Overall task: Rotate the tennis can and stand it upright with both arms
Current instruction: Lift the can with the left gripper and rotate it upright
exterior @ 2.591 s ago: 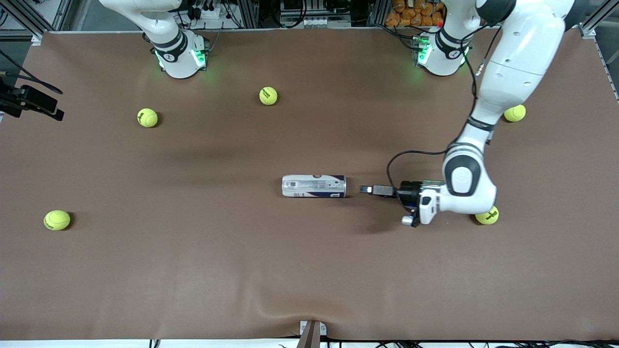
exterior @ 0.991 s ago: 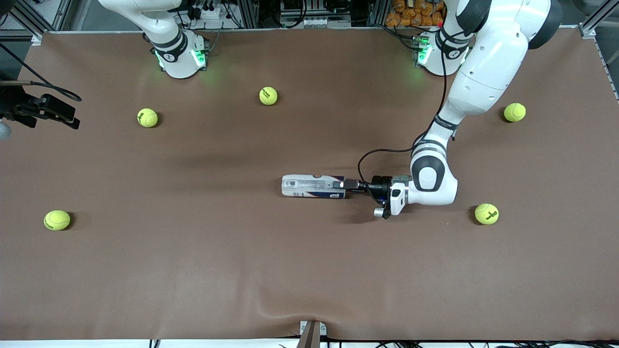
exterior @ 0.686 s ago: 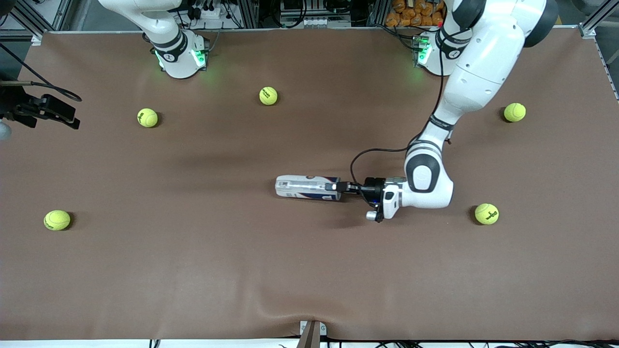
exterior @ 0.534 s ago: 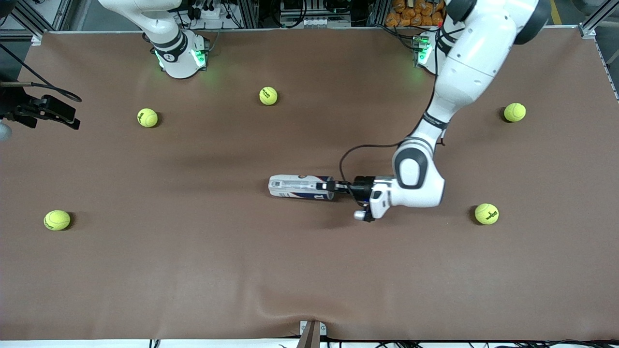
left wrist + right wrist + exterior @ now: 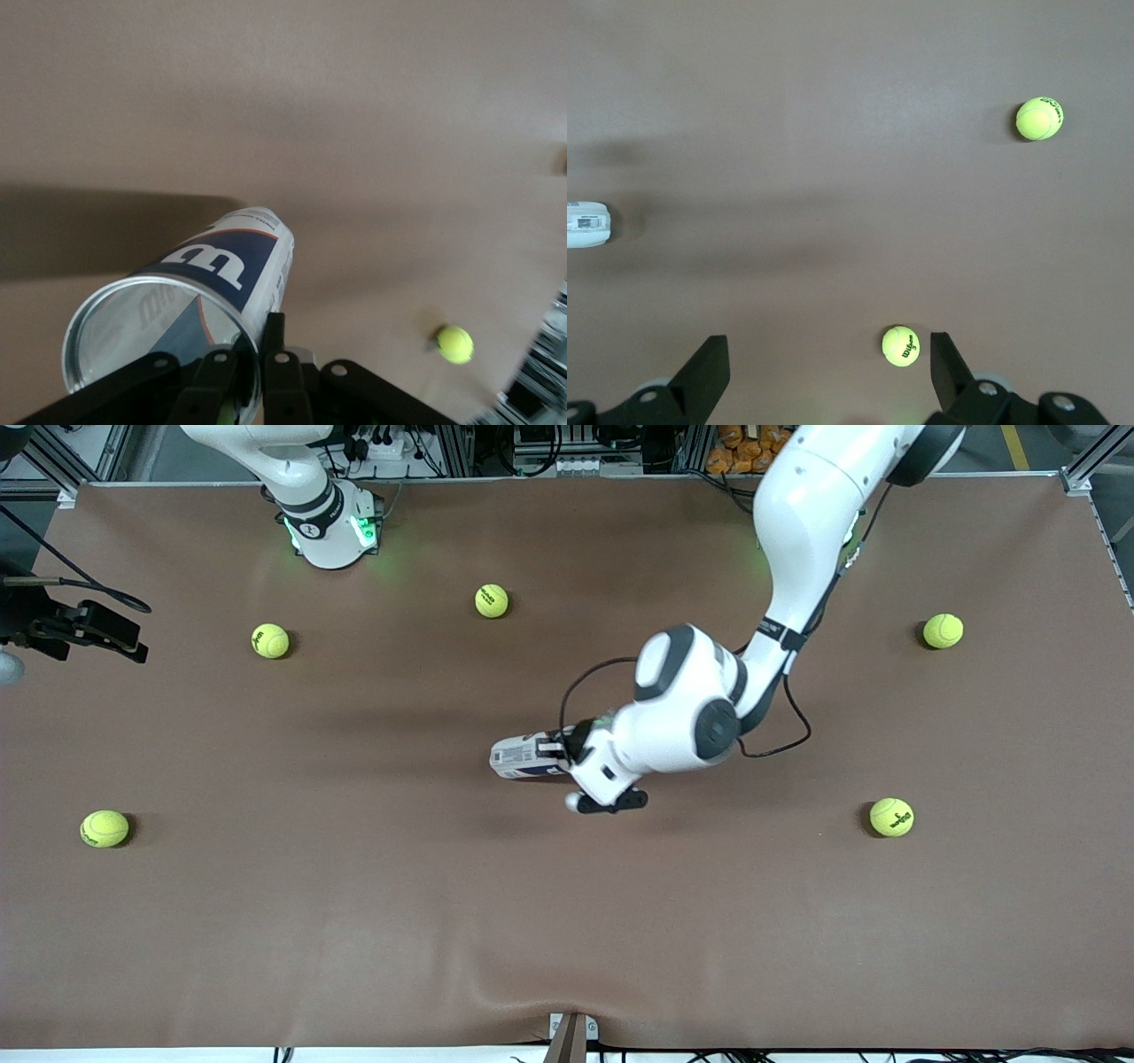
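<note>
Item: slim clear plastic tennis can (image 5: 523, 756) with white and dark-blue label and silver rim, tilted, near the centre of the brown table (image 5: 354, 921); open mouth toward the left wrist camera.

Left gripper (image 5: 257, 372): black two-finger tool, pinched tight on the can's rim wall, one finger (image 5: 282, 376) outside, the other inside.

Right gripper (image 5: 824, 372): fingers spread wide, empty, arm waiting above the table's right-arm end.

Yellow tennis balls, clock positions from the can in the front view: 12 (image 5: 492, 600), 10 (image 5: 270, 640), 9 (image 5: 104, 828), 3 (image 5: 891, 817), 2 (image 5: 943, 631).
</note>
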